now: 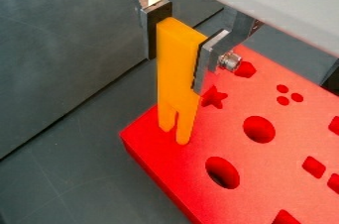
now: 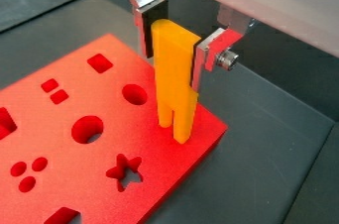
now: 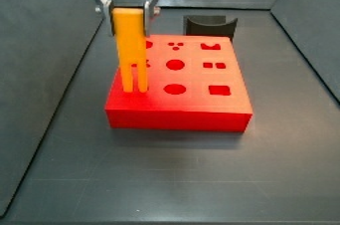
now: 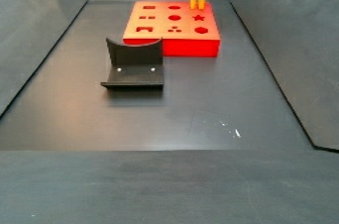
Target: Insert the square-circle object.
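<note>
Orange-yellow square-circle object (image 1: pixel 176 77) sits clamped upright in the gripper (image 1: pixel 183 40) fingers over the red block (image 3: pixel 180 95); misaligned prongs could jam on its face.

Even, soft overhead light; sharp frames, faint floor (image 4: pixel 199 119) sheen.

Under your gripper (image 3: pixel 129 10), the dark floor (image 4: pixel 199 119) carries the red block (image 4: pixel 173 28); the fixture (image 4: pixel 133 65) stands apart from it.
</note>
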### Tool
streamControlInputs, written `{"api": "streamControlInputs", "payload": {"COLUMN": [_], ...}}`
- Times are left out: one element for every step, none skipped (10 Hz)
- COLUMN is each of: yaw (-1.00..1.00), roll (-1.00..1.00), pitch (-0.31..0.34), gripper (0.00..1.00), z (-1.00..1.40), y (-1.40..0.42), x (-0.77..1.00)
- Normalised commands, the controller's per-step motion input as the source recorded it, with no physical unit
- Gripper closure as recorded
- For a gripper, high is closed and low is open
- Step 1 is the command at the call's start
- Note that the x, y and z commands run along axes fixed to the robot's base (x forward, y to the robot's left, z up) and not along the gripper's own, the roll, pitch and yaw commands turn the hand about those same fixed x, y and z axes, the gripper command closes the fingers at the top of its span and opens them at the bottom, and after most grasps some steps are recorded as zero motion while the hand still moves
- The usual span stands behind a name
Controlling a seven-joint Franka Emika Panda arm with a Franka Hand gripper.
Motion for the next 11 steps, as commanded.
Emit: {"api": "streamControlInputs", "payload": {"yaw": [-0.03,0.0,0.0,0.0,0.0,0.0,0.0,-0.18,-0.43,-0.37,-0.04], "roll": [0.16,0.1,0.06,0.1,0.11,0.08,0.0,0.18,0.21,0.14,0.0], "pitch": [0.153,0.126,0.14,0.073,0.041,0.031,0.0,0.063,0.209,0.123,0.01], "gripper": [1.0,1.0,1.0,1.0,1.0,1.0,1.0,1.0,1.0,1.0,1.0], "z": [-0.62,-0.55,-0.39,-0.35,-0.31,-0.23,-0.02,-0.49,-0.39,-0.43,-0.14], "y": [-0.12,-0.15,-0.17,-0.01,0.0,0.0,0.0,0.09,0.06,0.0,0.0], "x": [0.28,0.39,0.51,0.13,0.0,0.0,0.0,-0.17,-0.32,-0.13,0.0]}}
